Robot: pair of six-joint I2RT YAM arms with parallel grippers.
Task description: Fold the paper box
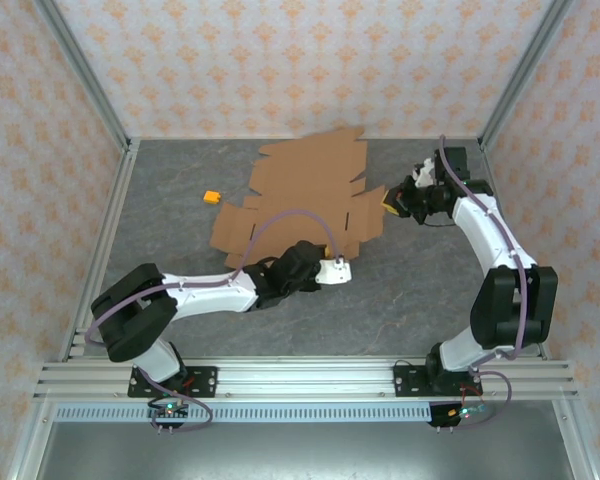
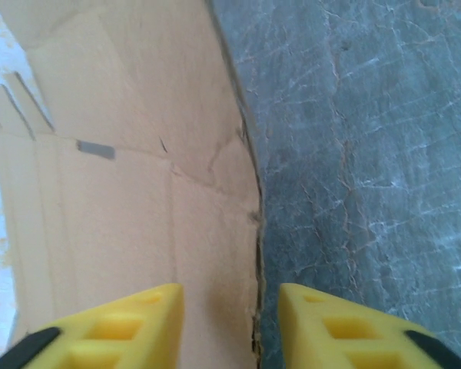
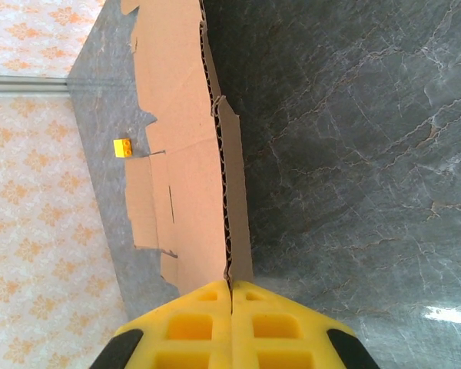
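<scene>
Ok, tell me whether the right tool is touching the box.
Touching. The right wrist view shows the right tool shut on the box, its edge pinched with no gap.

Bright, even light (wrist views soft)

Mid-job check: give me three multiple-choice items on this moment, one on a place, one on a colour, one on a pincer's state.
1. In the top view, where does the orange block lie relative to the paper box?
A. on top of it
B. left of it, apart
C. right of it, touching

2. What colour are the fingers of the right pincer?
A. red
B. blue
C. yellow

3. How does the left pincer stand?
A. open, over the box's edge
B. shut on the orange block
C. shut, far from the box

Answers: B, grey table shows between block and sheet; C, the right wrist view shows yellow fingers clamped on the cardboard edge; A, its fingers stand apart with the edge between them.
</scene>
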